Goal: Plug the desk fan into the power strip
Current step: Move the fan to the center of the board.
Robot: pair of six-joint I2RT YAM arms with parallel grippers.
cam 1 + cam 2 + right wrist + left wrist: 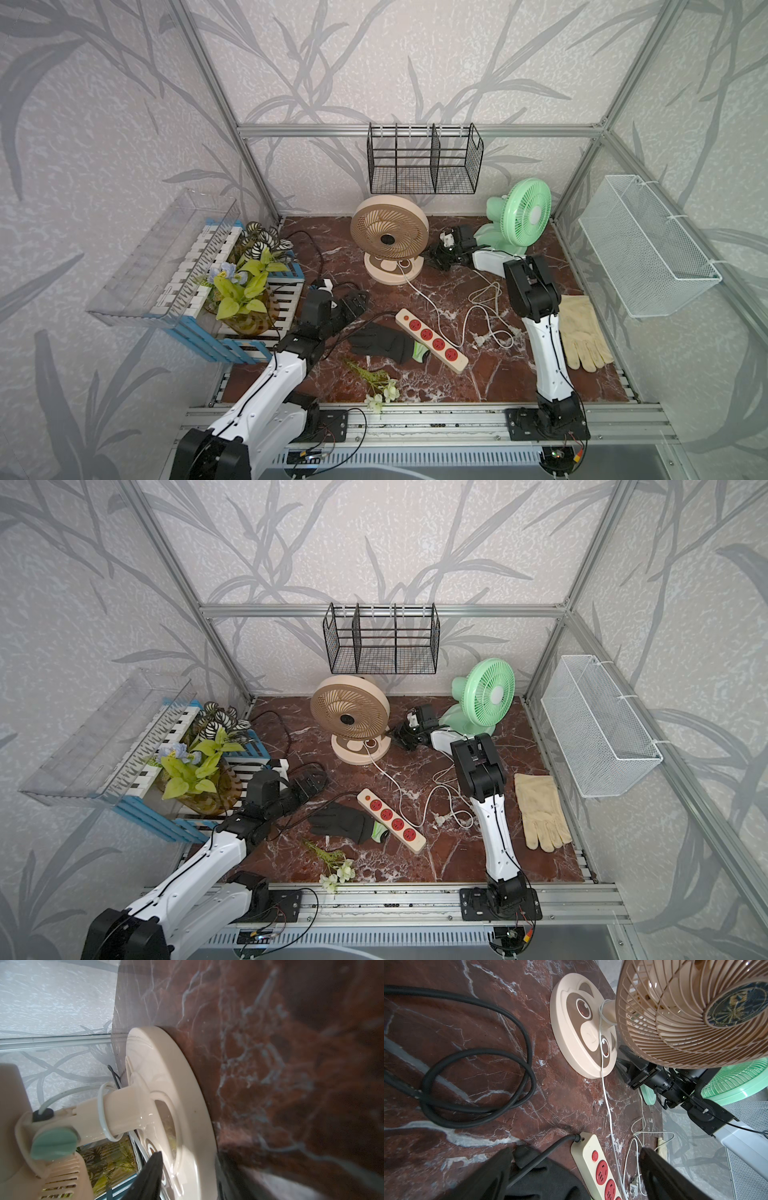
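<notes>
The right fingers (151, 1174) straddle the base of the beige desk fan (388, 235); whether they pinch it cannot be told. The left fingers (662, 1176) are spread wide near the power strip (432, 345).

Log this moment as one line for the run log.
left gripper: open, near black glove | right gripper: jaws astride beige fan base, grip unclear | power strip: sockets empty

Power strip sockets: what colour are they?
The sockets are red, set in the cream power strip; clearest in a top view.
</notes>
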